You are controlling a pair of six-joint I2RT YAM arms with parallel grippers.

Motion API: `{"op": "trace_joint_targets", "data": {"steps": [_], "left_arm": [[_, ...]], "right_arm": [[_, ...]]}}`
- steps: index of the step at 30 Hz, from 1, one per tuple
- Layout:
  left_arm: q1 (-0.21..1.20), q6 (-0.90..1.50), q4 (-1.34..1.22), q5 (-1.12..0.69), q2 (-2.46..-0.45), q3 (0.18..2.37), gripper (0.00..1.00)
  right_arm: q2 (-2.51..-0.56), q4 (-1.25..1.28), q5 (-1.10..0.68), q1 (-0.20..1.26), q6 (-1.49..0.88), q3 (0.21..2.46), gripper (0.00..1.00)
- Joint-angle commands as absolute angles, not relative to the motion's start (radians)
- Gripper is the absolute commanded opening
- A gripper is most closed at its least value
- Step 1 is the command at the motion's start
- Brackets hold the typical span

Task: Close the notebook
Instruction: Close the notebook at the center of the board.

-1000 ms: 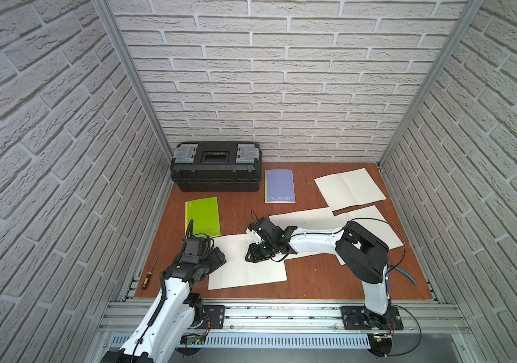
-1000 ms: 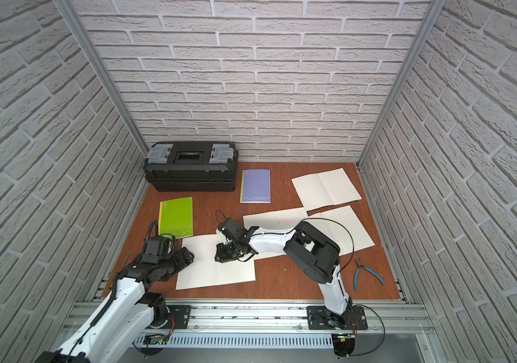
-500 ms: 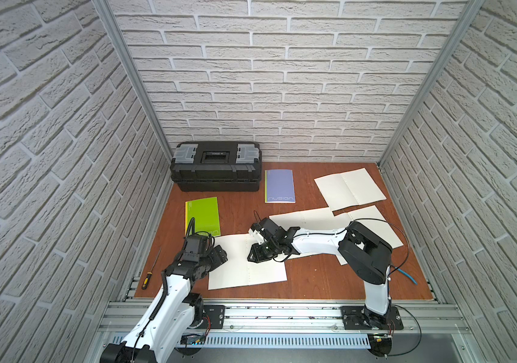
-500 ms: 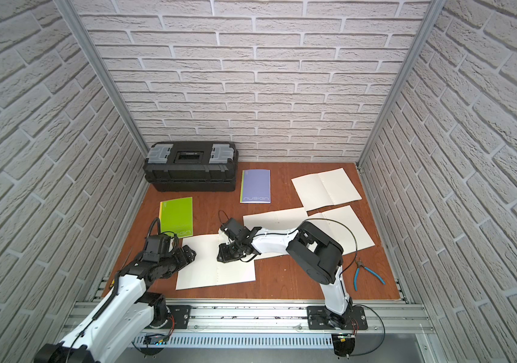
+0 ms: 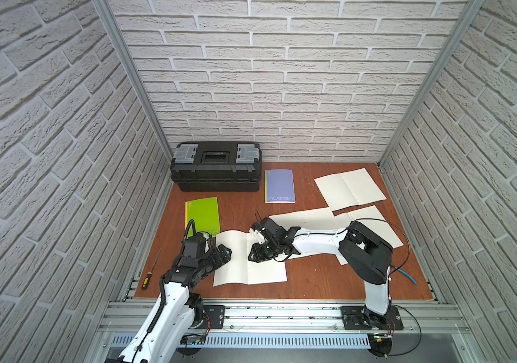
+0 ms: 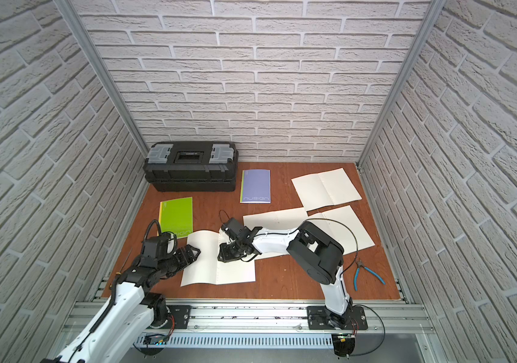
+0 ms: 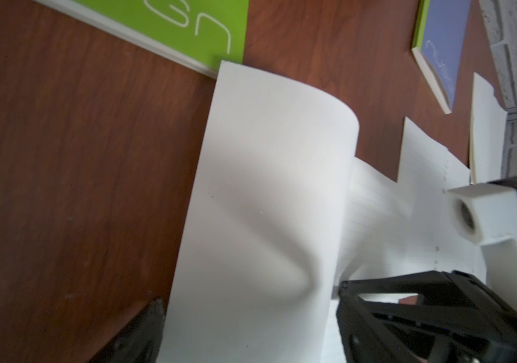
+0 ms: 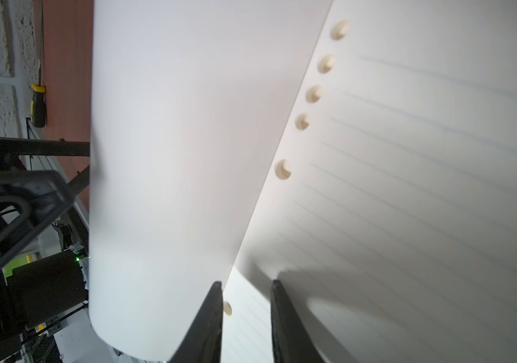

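The open notebook (image 5: 251, 270) lies on the brown counter (image 5: 314, 283), well in front of the black tool box (image 5: 216, 166) and a bit to its right. It is not shut. Its right page lies flat. Its left page (image 7: 266, 188) is lifted and curls over.

The left arm (image 5: 172, 301) reaches to the left side of the notebook. The left jaws are wide apart. In the left wrist view the curled page sits between them, and they do not pinch it.

The right arm (image 5: 314, 243) reaches over the middle of the notebook, next to the row of small holes (image 8: 314, 94). The right jaws are close together with a thin gap, and nothing is in the gap. The lifted page touches one of them.

A green book (image 5: 202, 215) lies shut in front of the tool box, just beside the notebook's far corner. A blue book (image 5: 279, 186) lies shut just beside the tool box's right end.
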State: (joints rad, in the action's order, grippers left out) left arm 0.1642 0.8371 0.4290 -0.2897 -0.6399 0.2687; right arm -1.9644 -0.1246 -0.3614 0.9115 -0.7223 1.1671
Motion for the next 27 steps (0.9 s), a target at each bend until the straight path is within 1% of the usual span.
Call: {"op": "trace_joint_targets", "data": {"steps": [1, 11, 21, 27], "left_arm": [[0.172, 0.857, 0.34, -0.394, -0.609, 0.252, 0.86], [0.175, 0.885, 0.268, -0.485, -0.601, 0.285, 0.86], [0.184, 0.896, 0.272, -0.518, -0.567, 0.338, 0.86], [0.193, 0.902, 0.281, -0.539, -0.548, 0.383, 0.86]], "right_arm": [[-1.941, -0.132, -0.351, 0.908, -0.725, 1.144, 0.28], [-1.93, -0.12, -0.354, 0.908, -0.726, 1.141, 0.28], [-1.921, -0.109, -0.359, 0.908, -0.726, 1.143, 0.28], [-1.872, -0.117, -0.351, 0.906, -0.717, 1.152, 0.28]]}}
